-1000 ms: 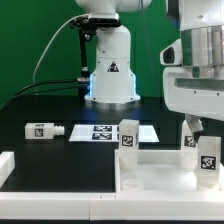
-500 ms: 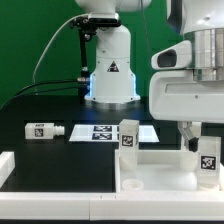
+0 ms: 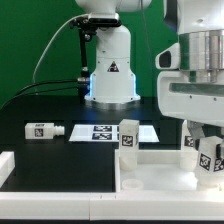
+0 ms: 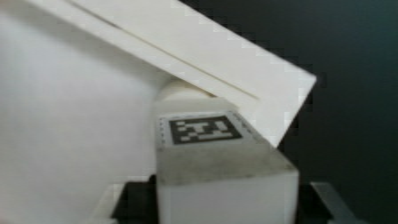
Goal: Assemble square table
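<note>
Wrist view: the Panda arm's two-finger gripper (image 4: 222, 208) pinches a short white block leg (image 4: 201, 130) bearing a black-and-white square tag, its dark fingers (image 4: 135, 205) pressed to either flank. The leg stands upright, its long axis in line with the claw and directly beneath it, at a corner of the large white square tray-like tabletop (image 3: 160, 151) toward the exterior view's right. Any seating or twisting, by appearances, depends on that axis being plumb over the corner.
</note>
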